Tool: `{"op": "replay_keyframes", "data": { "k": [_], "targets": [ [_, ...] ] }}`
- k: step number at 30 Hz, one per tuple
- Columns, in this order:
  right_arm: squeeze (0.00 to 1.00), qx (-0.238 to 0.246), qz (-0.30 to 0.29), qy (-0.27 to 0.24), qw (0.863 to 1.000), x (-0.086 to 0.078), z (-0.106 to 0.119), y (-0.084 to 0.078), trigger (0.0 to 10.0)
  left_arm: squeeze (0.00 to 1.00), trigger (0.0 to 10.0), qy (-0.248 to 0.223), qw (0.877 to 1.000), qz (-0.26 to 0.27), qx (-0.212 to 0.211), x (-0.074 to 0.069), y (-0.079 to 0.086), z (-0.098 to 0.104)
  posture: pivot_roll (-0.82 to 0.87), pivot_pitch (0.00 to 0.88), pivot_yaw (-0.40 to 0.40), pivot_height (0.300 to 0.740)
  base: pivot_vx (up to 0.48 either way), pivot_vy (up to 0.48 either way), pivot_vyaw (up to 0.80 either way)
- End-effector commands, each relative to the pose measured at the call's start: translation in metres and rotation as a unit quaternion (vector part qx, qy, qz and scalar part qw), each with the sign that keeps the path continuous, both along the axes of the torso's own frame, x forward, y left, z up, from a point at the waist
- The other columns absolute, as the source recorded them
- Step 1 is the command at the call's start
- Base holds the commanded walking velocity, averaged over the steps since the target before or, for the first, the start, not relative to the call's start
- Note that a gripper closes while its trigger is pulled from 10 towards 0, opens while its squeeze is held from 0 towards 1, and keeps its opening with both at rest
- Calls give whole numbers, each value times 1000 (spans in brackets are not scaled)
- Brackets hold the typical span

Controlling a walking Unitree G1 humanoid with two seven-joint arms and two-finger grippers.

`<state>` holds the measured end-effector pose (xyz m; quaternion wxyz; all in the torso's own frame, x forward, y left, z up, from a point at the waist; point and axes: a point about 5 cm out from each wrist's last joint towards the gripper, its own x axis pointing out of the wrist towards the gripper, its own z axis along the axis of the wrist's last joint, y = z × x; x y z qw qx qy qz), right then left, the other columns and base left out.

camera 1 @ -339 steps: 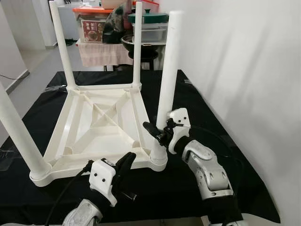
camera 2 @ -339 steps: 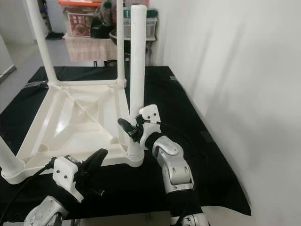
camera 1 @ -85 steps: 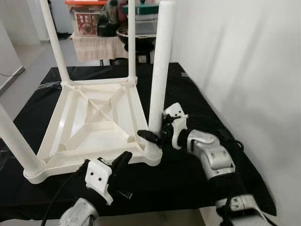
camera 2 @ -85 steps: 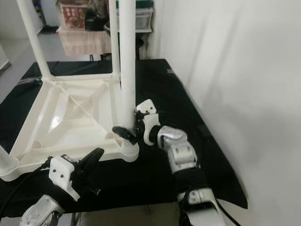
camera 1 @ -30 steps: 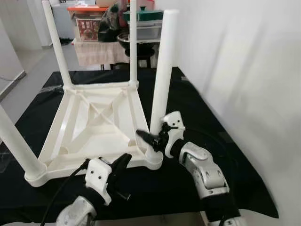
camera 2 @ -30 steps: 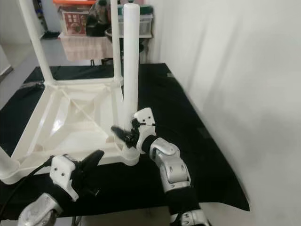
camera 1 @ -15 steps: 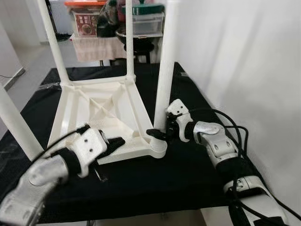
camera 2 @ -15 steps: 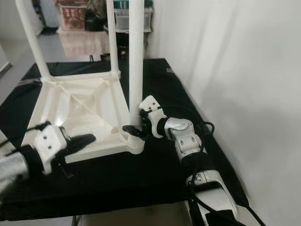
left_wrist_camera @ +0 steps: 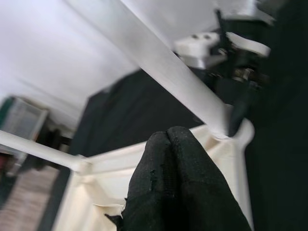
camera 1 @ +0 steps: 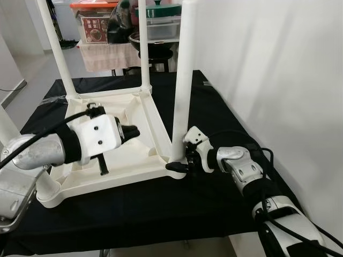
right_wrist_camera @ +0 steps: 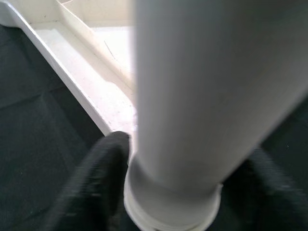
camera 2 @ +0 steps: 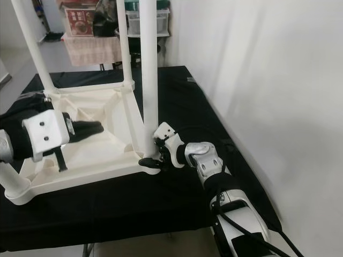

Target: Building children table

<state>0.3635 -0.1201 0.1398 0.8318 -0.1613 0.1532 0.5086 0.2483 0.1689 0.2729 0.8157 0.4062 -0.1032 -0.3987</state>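
A white plastic children's table [camera 1: 107, 181] lies upside down on a black cloth, its legs pointing up. My right gripper [camera 1: 179, 164] is at the near right corner, shut on the base of the near right leg [camera 1: 181, 80]. In the right wrist view one black finger [right_wrist_camera: 96, 178] presses beside that thick leg [right_wrist_camera: 202, 96] just above its socket. My left gripper [camera 1: 131, 133] hovers over the ribbed underside, inside the front rim. Its fingers [left_wrist_camera: 183, 192] are shut together with nothing between them.
The other legs stand at the far left [camera 1: 56, 53], far right [camera 1: 143, 48] and near left [camera 1: 9, 126] corners. A white wall [camera 1: 278, 80] runs close along the right. Storage boxes and a pot [camera 1: 161, 10] sit behind. The black cloth [camera 1: 161, 209] ends just ahead of me.
My left gripper has risen from the table's front rim and moved in over the underside. The right gripper stays at the base of the near right leg. The camera has shifted a little.
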Motion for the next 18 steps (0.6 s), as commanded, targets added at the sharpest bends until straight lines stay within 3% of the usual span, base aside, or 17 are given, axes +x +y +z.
{"op": "replay_keyframes", "data": {
  "k": [1, 6, 11, 12, 13, 16, 17, 18],
  "targets": [
    [0, -4, 33, 17, 999, -4, -5, 6, 0, 0, 10000, 17, 1000, -5, 5, -2, -1, -4, 29, 0, -6, 740, 0, 0, 0],
    [0, 11, -53, 4, 999, 1, -10, -9, 0, 0, 10000, 72, 997, -3, -39, -8, -13, -32, 12, 0, -20, 740, 0, 0, 0],
    [0, 18, -80, 2, 997, 2, -12, -10, 0, 0, 10000, 83, 995, -3, -48, -10, -16, -37, 11, 0, -22, 740, 0, 0, 0],
    [0, 29, -113, 4, 993, -1, -16, -8, 0, 0, 10000, 96, 993, 0, -65, -12, -18, -43, 5, 0, -31, 740, 0, 0, 0],
    [0, 45, -184, 4, 982, -12, -25, 1, 0, 0, 10000, 123, 987, 9, -102, -15, -23, -58, 0, 0, -32, 740, 0, 0, 0],
    [0, 45, -184, 4, 982, -12, -25, 1, 0, 0, 10000, 123, 987, 9, -102, -15, -23, -58, 0, 0, -32, 740, 0, 0, 0],
    [0, 52, -254, 0, 966, -30, -31, 10, 0, 0, 10000, 158, 977, 22, -144, -20, -29, -76, -3, 0, -31, 740, 0, 0, 0],
    [0, 52, -254, 0, 966, -30, -31, 10, 0, 0, 10000, 158, 977, 22, -144, -20, -29, -76, -3, 0, -31, 740, 0, 0, 0]
  ]
}}
